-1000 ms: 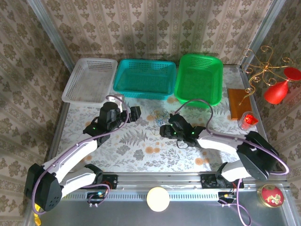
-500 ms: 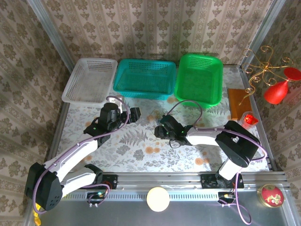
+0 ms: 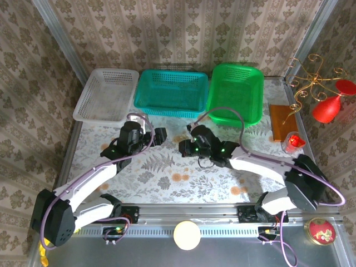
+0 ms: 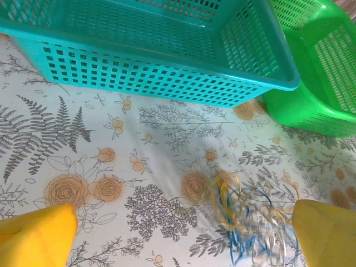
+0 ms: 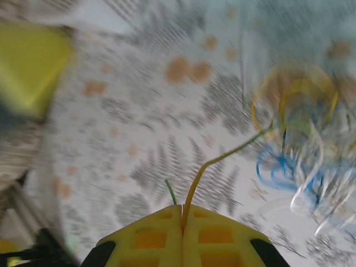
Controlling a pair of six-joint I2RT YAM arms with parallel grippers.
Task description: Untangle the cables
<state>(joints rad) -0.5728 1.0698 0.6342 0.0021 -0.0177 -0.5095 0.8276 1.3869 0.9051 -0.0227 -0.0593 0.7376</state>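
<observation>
Since a second ago, the right pincer [image 3: 188, 146] has swung left over the clump and closed. From above, the left pincer [image 3: 157, 135] hangs beside it, mid-worktop [image 3: 167, 175]. The left wrist view shows its fingers [image 4: 33, 239] spread either side of the cables [image 4: 250, 222], nearer us than the teal basket [image 4: 167, 72]. The right wrist view shows what the top view hides: jaws pressed together on the yellowish wire [image 5: 222, 158]. We should draw it out slowly.

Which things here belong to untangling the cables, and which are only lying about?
For the job: cables, one yellow wire pinched by the right fingers.
Lying about: white basket, teal basket, green basket, wooden board, red goblet, red cup.
</observation>
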